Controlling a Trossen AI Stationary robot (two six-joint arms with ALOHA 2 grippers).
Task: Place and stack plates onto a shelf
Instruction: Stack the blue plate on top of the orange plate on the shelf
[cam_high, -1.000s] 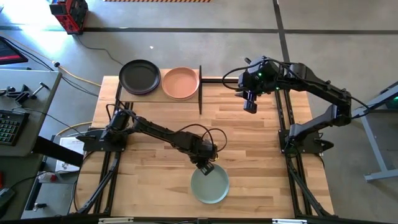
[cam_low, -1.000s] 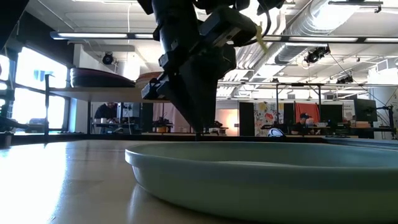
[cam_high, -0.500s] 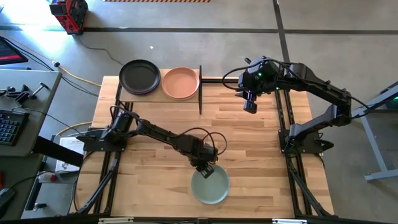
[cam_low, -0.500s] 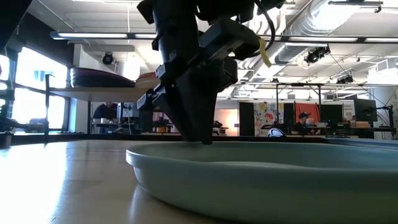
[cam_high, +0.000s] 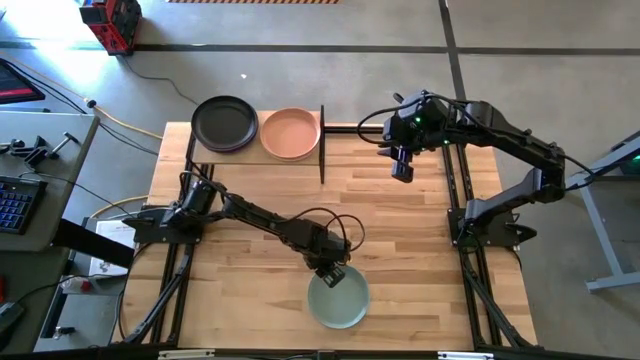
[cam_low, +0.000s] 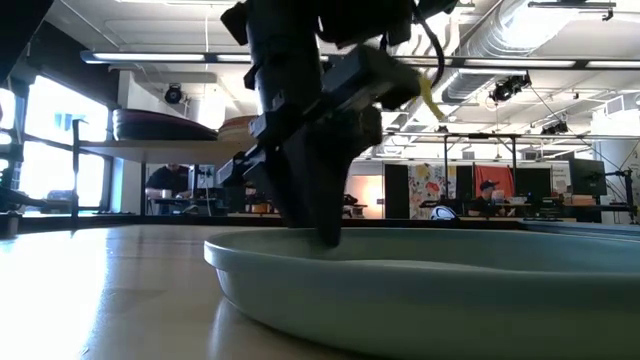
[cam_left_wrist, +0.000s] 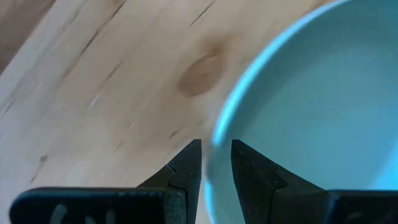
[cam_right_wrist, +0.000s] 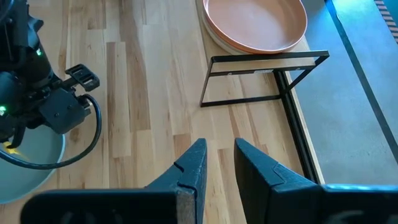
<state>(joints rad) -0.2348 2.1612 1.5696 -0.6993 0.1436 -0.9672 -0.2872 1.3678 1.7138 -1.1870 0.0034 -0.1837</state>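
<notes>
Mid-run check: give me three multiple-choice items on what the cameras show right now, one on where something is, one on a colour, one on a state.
1. Where is the left end effector?
A. at the rim of the sage green plate near the table's front edge
B. above the shelf
C. off the table

2. What colour is the top plate of the shelf's right-hand stack?
A. purple
B. terracotta orange
C. black

3. How does the left end effector stand at the sage green plate?
A. shut, well clear of it
B. lifting it in the air
C. open, one finger on each side of the rim

Answers: 1 A, the left end effector is at the sage green plate. 2 B, the terracotta plate lies on the shelf beside the black plate. 3 C, the left wrist view shows the rim between its fingers; the plate rests on the table.
</notes>
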